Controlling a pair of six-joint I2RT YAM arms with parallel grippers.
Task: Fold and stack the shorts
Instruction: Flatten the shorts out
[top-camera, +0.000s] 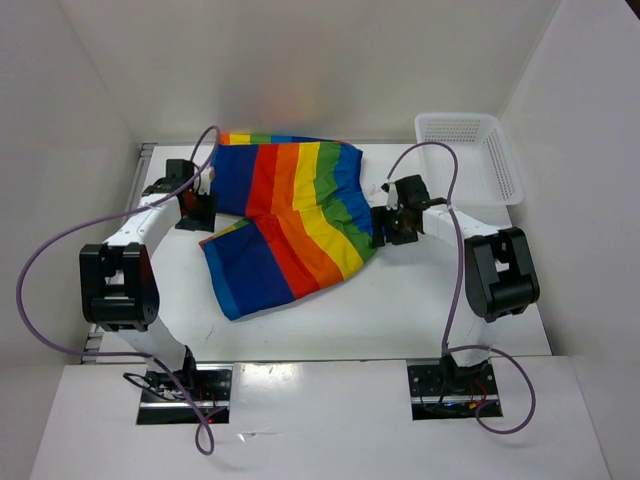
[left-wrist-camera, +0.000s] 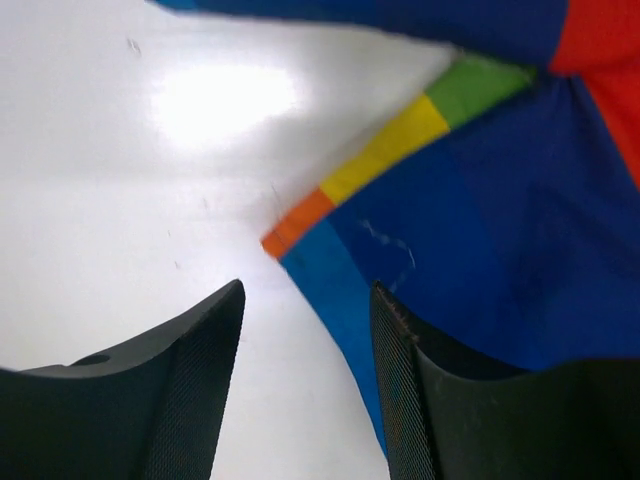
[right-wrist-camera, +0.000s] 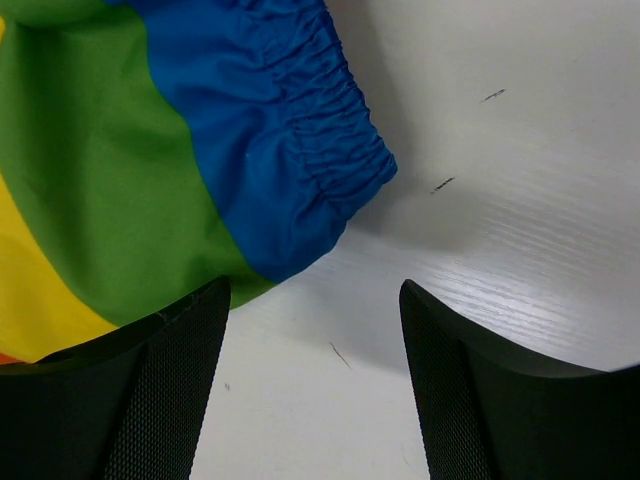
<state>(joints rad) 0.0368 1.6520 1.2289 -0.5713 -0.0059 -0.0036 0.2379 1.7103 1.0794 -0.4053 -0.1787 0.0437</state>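
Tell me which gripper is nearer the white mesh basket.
Right. The right gripper sits at the right edge of the shorts, a short way left of the basket; the left gripper is beyond the shorts, at their opposite edge.

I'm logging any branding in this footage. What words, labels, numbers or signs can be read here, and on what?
None can be read in any view.
The shorts show only plain colour stripes, no tag or print visible.
The white mesh basket and the table bear no label.
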